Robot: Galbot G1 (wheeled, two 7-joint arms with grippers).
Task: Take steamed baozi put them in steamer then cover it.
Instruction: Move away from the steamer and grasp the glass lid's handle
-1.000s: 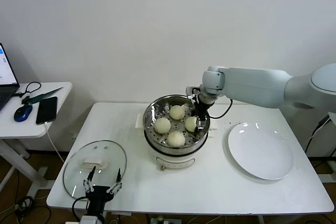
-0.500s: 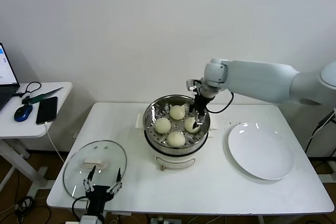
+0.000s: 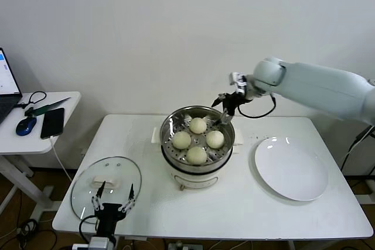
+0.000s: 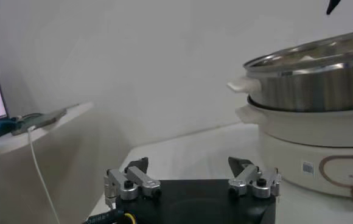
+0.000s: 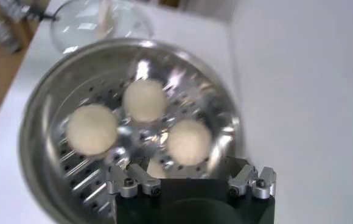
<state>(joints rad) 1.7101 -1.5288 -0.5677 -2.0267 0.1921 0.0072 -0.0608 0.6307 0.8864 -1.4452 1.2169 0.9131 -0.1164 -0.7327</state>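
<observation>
The steamer [image 3: 166, 132] stands mid-table, uncovered. Several cream-white baozi lie on its perforated tray, such as one at the back [image 3: 198, 125] and one on the right [image 3: 215, 139]. My right gripper [image 3: 222, 111] is open and empty, raised above the steamer's back right rim. Its wrist view looks down on the baozi [image 5: 92, 128] in the steamer [image 5: 36, 131], past the open gripper [image 5: 181, 159]. The glass cover [image 3: 120, 171] with its cream handle lies flat at the front left. My left gripper [image 3: 111, 201] hangs open and empty at the cover's near edge, and it also shows in its wrist view [image 4: 190, 165].
A flat white plate [image 3: 290, 168] lies bare to the right of the steamer. A side table [image 3: 64, 100] at the left holds a phone [image 3: 51, 122], a mouse [image 3: 26, 125] and cables. The steamer's side [image 4: 310, 82] shows in the left wrist view.
My right gripper has let go of the right-hand baozi in the tray and has risen up and back to the right. The left arm has stayed put.
</observation>
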